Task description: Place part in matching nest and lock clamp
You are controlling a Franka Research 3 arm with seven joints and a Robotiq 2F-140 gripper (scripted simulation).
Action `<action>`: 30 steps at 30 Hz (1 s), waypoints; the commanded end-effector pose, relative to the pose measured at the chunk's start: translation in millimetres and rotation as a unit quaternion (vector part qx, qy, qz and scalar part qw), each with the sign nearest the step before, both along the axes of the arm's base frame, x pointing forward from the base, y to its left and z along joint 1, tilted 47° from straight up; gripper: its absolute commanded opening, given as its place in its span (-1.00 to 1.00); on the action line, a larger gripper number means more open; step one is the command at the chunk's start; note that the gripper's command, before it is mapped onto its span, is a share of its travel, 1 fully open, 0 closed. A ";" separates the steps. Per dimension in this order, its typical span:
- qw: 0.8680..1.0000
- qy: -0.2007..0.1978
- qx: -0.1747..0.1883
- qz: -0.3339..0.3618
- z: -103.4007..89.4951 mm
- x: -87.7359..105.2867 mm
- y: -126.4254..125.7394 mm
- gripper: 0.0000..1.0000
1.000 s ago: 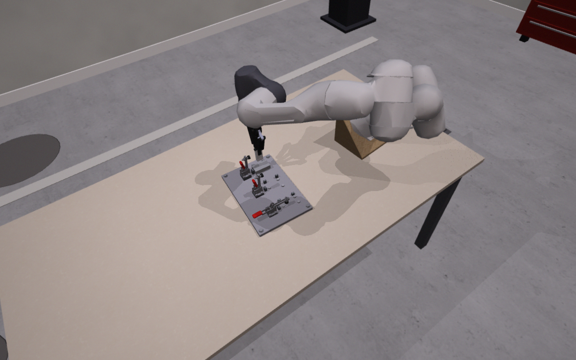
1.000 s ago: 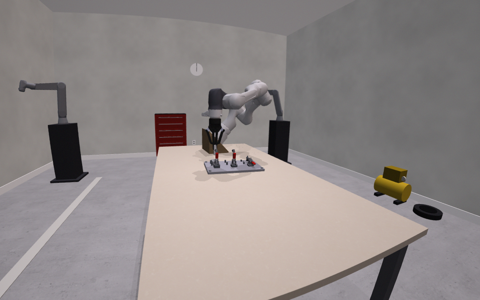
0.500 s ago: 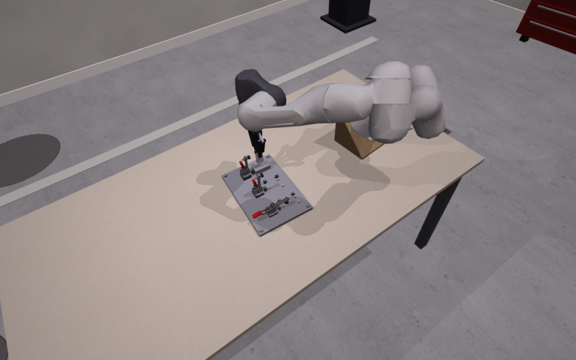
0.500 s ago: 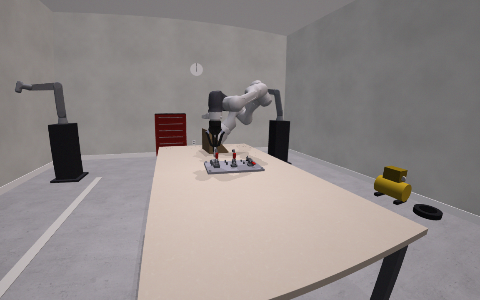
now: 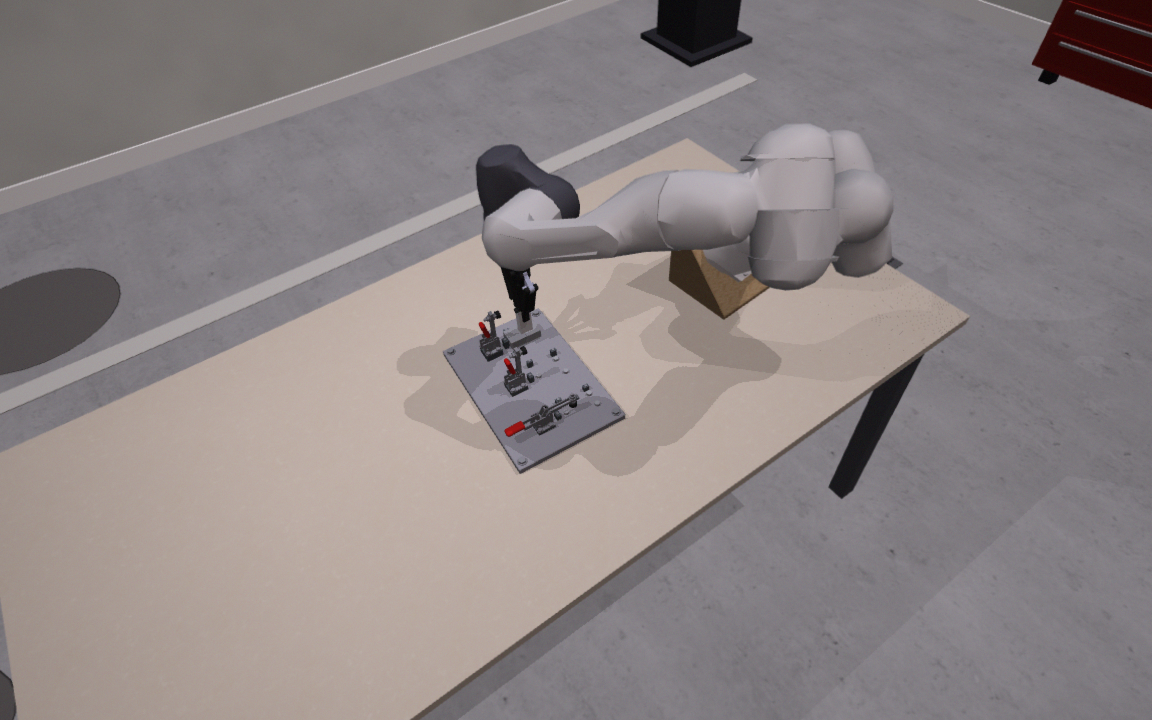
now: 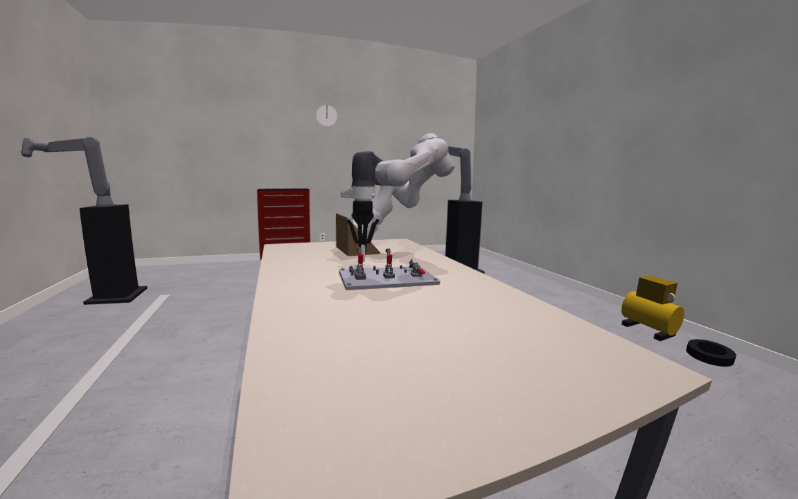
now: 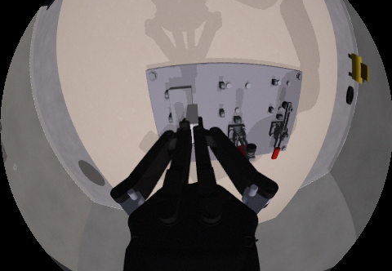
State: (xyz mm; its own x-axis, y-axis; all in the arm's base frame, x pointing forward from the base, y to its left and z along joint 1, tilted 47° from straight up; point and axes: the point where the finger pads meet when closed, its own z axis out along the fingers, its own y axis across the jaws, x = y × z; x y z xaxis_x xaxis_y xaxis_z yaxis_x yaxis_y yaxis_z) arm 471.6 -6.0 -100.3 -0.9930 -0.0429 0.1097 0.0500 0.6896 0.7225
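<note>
Gripper: while it hung over the fixture's far-end nest, the gripper (image 7: 192,126) was closed on a small grey block, fingers slightly apart.
Contact: whether the fingertips (image 5: 522,315) touched the part could not be told from any view.
Part: one pale grey block, the part (image 5: 522,335), lay in the end nest directly under the gripper, just beside that nest's clamp.
Clamps: three. The end clamp (image 5: 488,333) and the middle clamp (image 5: 513,368) stood with red handles raised; the third clamp (image 5: 537,420) lay with its red handle down and level.
Nests: three, in a row along the fixture (image 5: 483,402).
Fixture plate: one, grey, with a bolt at each corner.
Room: the fixture sat mid-table (image 5: 204,537), well away from every table edge; a brown wedge block (image 5: 712,284) stood near the arm's base, well apart from the fixture.
</note>
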 end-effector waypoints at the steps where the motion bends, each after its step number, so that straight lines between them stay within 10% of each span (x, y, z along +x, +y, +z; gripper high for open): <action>1: 1.000 0.002 -0.002 -0.004 3.0 0.9 3.8 -1.00; 30: 1.000 0.002 -0.002 -0.004 -5.7 -1.5 30.9 -1.00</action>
State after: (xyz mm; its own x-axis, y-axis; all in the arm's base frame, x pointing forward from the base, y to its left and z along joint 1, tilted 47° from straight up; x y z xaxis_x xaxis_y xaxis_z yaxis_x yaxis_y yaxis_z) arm 470.5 20.3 -99.3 -0.9925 -0.0365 0.1168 0.0598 0.6883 0.7230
